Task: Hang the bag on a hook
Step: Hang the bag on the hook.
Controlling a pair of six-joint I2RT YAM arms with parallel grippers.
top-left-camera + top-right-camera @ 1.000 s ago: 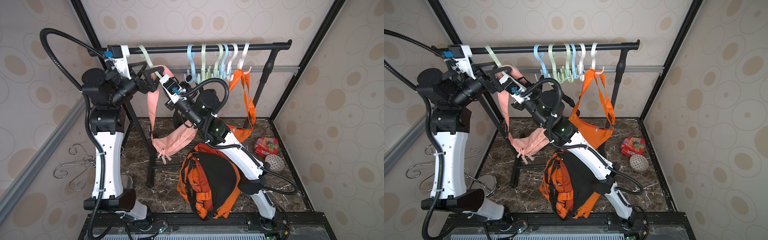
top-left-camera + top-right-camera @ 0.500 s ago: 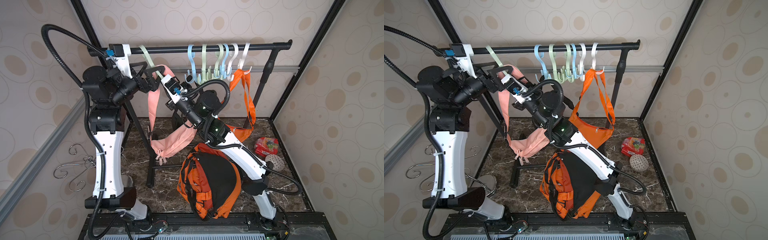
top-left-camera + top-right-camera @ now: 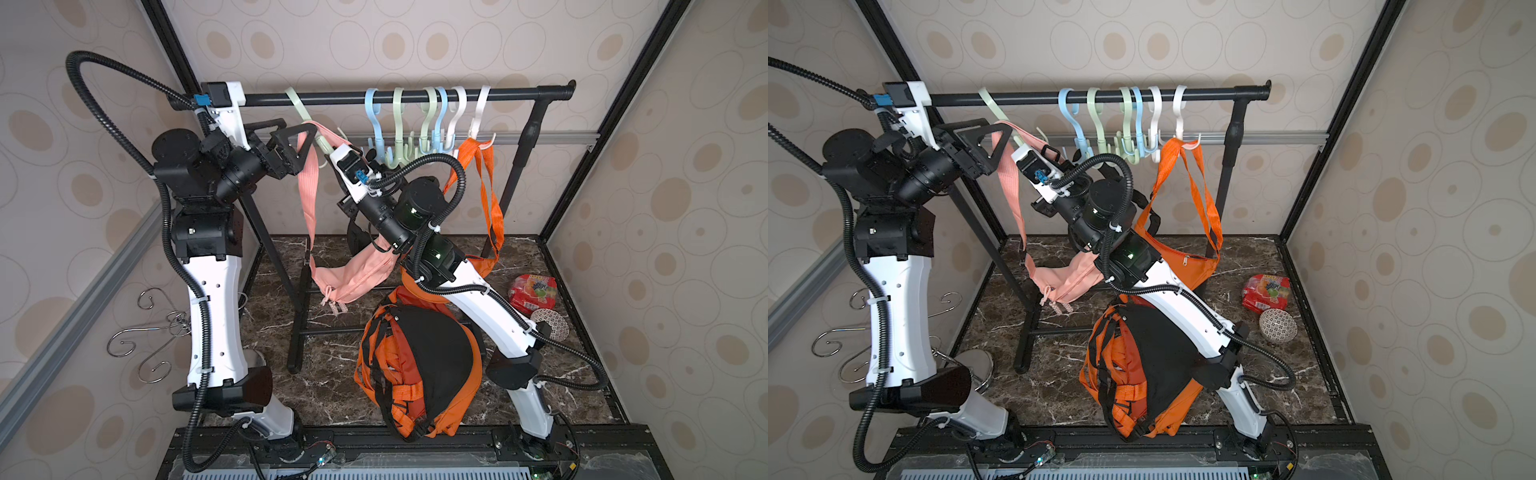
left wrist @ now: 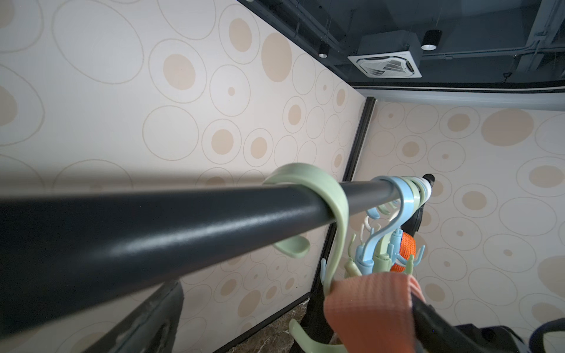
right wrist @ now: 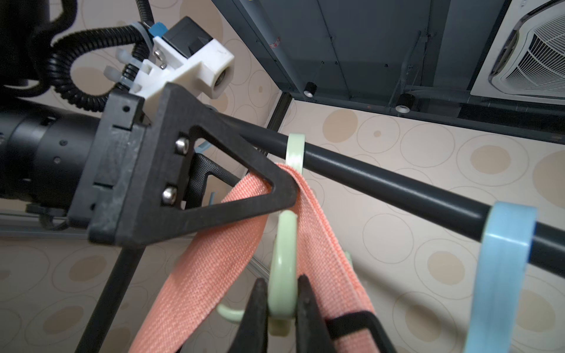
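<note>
While my right gripper (image 5: 281, 290) was clamped tight on the lower stem of the pale green hook (image 5: 282, 259), holding it steady under the left part of the rail (image 3: 374, 97), I judged myself at the threading step, with the bag's loop brought to the hook but not plainly seated. My left gripper (image 3: 300, 126) stood spread wide, pinching nothing. The pink strap (image 5: 208, 262) simply lay draped over the tip of one finger (image 5: 275, 195), pressed against the hook just above my right jaws. The pink bag (image 3: 353, 274) itself hung well below both grippers, slack above the far floor. I could not tell whether the strap had caught a prong. The next move, I reckoned, called for lowering that finger so the strap slid onto the prong, then drawing it out leftward without dragging the webbing off.
</note>
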